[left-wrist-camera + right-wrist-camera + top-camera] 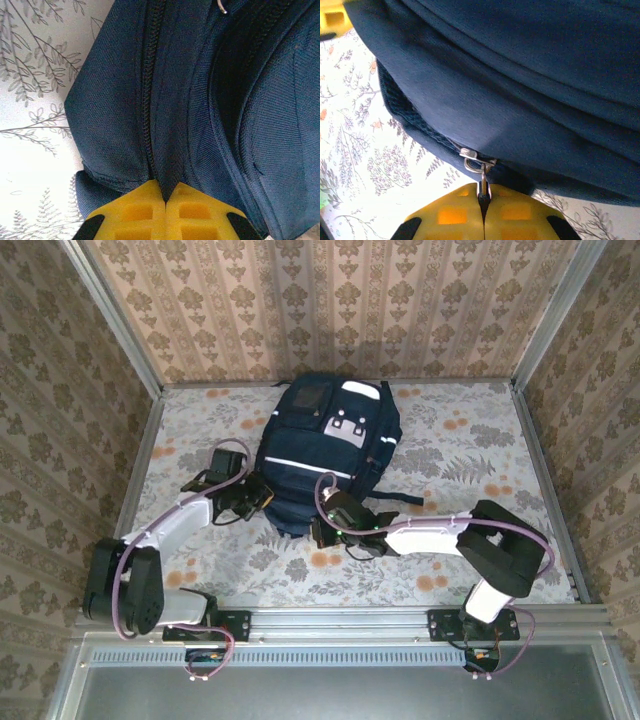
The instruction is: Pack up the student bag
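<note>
The student bag lies flat on the flowered table, toward the back wall and about midway across, its pale front patches facing up and its near end turned to the two arms; that end is the one both arms can reach.

The left gripper is at the bag's near left corner; in the left wrist view its yellow fingers are closed together on a fold of navy cloth just beside the zip, which is shut along the stretch in view; the pinch looks meant to anchor the cloth so the bag does not slide or bunch when the zip is pulled.

The right gripper sits at the near edge, to the right of the left one; in the right wrist view its fingers are closed on the small metal zip pull, which hangs down from the slider at the seam; the grip is narrow, with only the tab's thin metal between the pads.

By my reading the step in hand is opening the bag: one arm braces, the other draws the slider; packing itself looks not yet begun, as nothing to put in shows on the table; the thin tab could slip from the pads if pulled at an angle.
</note>
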Robot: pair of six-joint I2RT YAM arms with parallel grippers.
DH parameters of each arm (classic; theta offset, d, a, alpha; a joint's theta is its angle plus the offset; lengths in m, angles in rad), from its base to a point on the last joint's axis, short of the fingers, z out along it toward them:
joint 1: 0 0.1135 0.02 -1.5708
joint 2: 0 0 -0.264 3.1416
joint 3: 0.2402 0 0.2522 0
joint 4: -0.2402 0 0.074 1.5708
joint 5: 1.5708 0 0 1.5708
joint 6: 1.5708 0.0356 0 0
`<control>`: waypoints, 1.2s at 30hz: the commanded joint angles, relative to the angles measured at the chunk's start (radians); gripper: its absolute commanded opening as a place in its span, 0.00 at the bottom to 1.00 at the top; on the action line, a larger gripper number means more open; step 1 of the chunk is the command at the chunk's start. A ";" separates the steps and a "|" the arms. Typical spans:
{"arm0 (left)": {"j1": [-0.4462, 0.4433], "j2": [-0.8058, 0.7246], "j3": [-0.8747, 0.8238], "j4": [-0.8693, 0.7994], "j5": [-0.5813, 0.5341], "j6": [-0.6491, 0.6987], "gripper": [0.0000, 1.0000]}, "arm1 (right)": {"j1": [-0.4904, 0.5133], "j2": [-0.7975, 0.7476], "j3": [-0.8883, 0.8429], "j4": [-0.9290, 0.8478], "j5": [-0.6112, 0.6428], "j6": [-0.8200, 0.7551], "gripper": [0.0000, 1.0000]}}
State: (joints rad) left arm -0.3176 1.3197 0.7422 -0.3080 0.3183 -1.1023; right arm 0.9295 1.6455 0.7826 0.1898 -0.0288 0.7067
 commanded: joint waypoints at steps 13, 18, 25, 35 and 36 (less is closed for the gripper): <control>0.095 -0.094 0.016 -0.061 -0.026 0.063 0.00 | -0.127 -0.130 -0.188 -0.102 0.053 -0.064 0.00; 0.098 -0.100 0.013 -0.063 -0.016 0.076 0.00 | -0.145 -0.141 -0.203 -0.055 0.023 -0.070 0.00; 0.098 -0.141 -0.010 -0.091 0.050 0.047 0.49 | -0.136 -0.131 -0.197 0.011 -0.069 -0.056 0.00; -0.087 -0.229 -0.052 -0.075 -0.021 -0.178 0.57 | -0.114 -0.105 -0.178 0.042 -0.076 -0.041 0.00; -0.109 -0.217 -0.050 -0.070 -0.029 -0.197 0.57 | -0.113 -0.104 -0.178 0.043 -0.076 -0.040 0.00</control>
State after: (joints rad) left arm -0.3874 1.0935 0.7010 -0.3744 0.3256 -1.2118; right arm 0.8032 1.5269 0.5976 0.2081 -0.0643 0.6582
